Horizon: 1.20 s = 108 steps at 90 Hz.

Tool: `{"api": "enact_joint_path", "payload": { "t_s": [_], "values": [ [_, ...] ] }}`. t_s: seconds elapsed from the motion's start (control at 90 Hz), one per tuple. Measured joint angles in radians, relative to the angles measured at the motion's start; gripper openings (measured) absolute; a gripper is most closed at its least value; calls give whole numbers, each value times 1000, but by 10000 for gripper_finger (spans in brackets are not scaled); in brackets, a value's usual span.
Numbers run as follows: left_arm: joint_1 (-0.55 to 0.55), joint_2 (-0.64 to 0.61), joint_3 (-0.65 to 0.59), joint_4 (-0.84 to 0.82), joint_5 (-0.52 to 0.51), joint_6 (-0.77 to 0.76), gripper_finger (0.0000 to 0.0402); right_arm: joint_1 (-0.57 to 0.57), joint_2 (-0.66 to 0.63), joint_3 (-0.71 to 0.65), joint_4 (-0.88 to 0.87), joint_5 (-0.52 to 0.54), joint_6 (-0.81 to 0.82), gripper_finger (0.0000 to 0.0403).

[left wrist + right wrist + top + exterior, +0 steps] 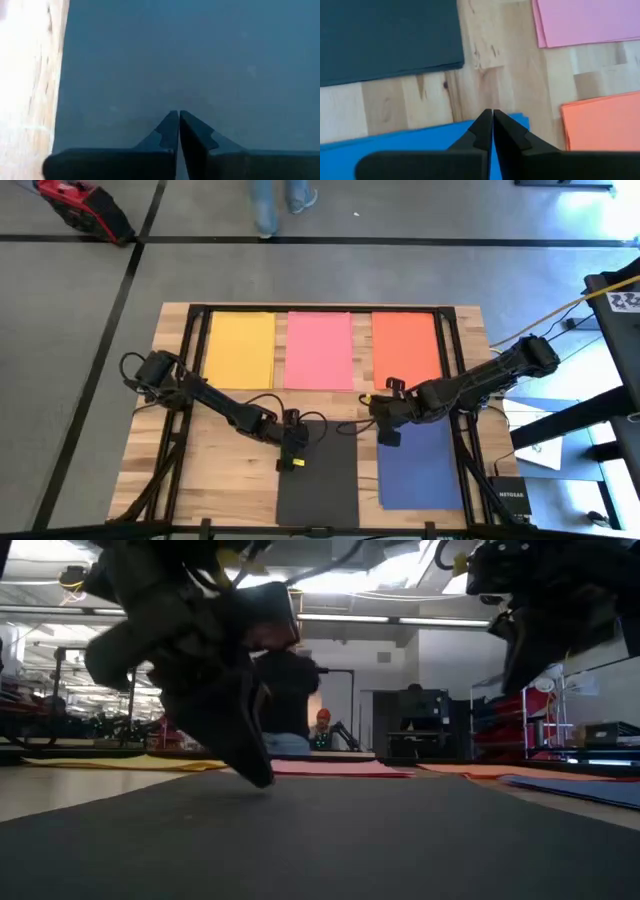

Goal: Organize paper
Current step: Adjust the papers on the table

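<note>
Seen from above, five sheets lie on the wooden table [200, 470]: the yellow sheet [240, 348], the pink sheet [319, 350] and the orange sheet [405, 348] sit in a row across the upper middle of the frame, while the black sheet [318, 478] and the dark blue sheet [420, 465] lie side by side along the lower middle. The left arm stretches from its base at the left edge of the table down and to the right, its elbow low, and the left gripper [292, 448] ends over the upper left corner of the black sheet. In the left wrist view its fingers [167, 131] are pressed together with only a hairline gap, tips down on the black paper. In the low view that gripper seems to touch the sheet, though the angle is too dark to be sure. The right arm reaches in from the right side, angling down and left, and the right gripper [385, 426] hangs at the upper left corner of the dark blue sheet, its fingers [485, 127] likewise drawn together, holding nothing.
</note>
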State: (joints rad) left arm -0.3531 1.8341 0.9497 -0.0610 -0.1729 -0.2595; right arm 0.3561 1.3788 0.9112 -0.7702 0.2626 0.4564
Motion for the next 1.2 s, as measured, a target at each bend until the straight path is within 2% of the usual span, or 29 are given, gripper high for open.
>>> {"api": "enact_joint_path", "payload": {
  "t_s": [0.133, 1.2],
  "values": [
    [2, 5, 1, -18, -34, -14, 0, 0, 0, 0, -1, 2, 4, 3],
    [90, -1, 1, -53, -41, 48, 0, -1, 0, 0, -10, 7, 10, 3]
  ]
}}
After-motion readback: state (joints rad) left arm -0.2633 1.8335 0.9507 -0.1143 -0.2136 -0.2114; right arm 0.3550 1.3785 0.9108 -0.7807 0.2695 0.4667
